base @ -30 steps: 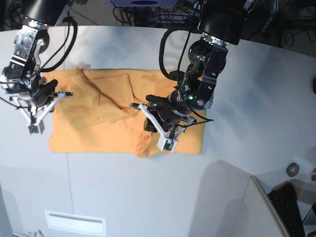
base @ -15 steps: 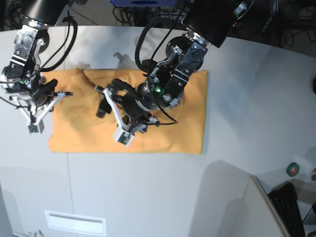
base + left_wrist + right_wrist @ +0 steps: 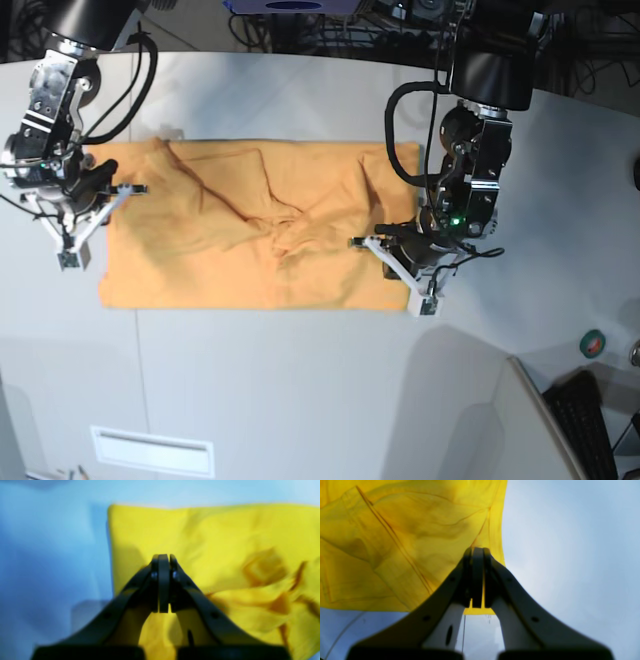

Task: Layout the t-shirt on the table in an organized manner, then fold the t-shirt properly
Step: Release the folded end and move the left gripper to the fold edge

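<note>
Both pincers closed over the t-shirt's two ends.
Left pincer [image 3: 398, 268] is shut, empty, above the t-shirt [image 3: 250, 235] near its edge; right pincer [image 3: 88, 222] is shut beside the opposite edge. Wrinkled in the middle, the shirt lies on the white counter [image 3: 300, 380].

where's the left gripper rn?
Base view, right side: the left gripper sits over the t-shirt's right edge near its lower right corner, fingers shut.
</note>
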